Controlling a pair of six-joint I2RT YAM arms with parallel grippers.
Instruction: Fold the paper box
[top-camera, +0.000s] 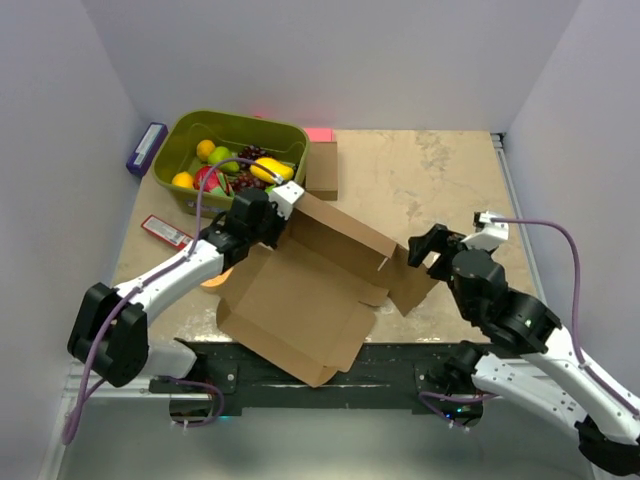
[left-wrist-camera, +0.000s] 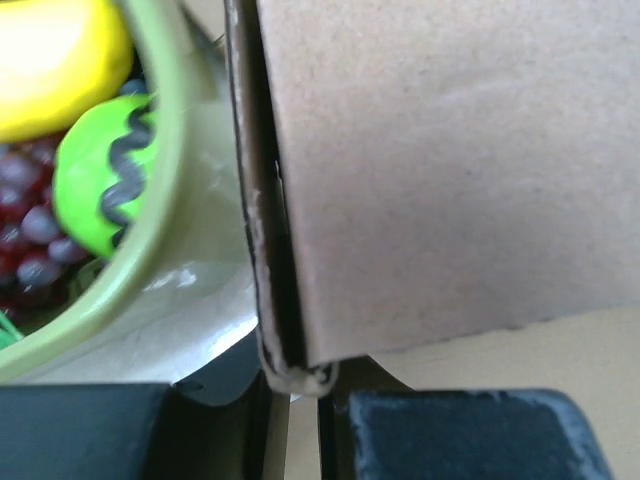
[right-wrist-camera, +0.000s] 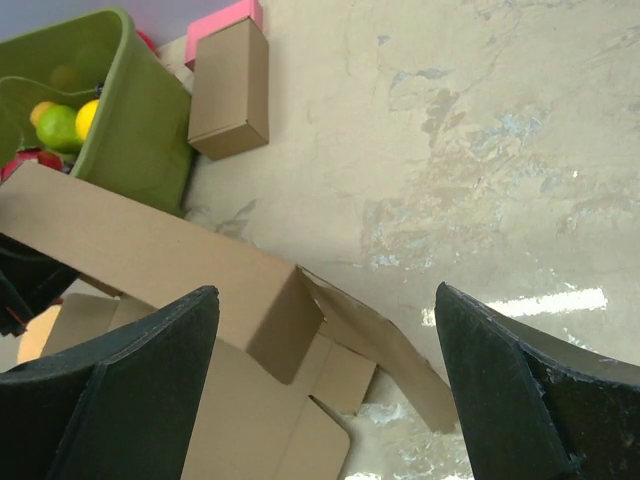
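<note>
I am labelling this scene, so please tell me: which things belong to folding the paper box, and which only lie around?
Belong to the job: paper box; left gripper, clamped on its raised flap; right gripper, open.
Lying about: green bin with fruit; small cardboard box; pink block; purple box; red packet.

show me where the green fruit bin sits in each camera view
Top external: green fruit bin at upper left, behind the paper box.
Left wrist: bin rim along the left edge, beside the paper box.
Right wrist: bin in the top left corner.
Shared landmark: the paper box, in all three.
</note>
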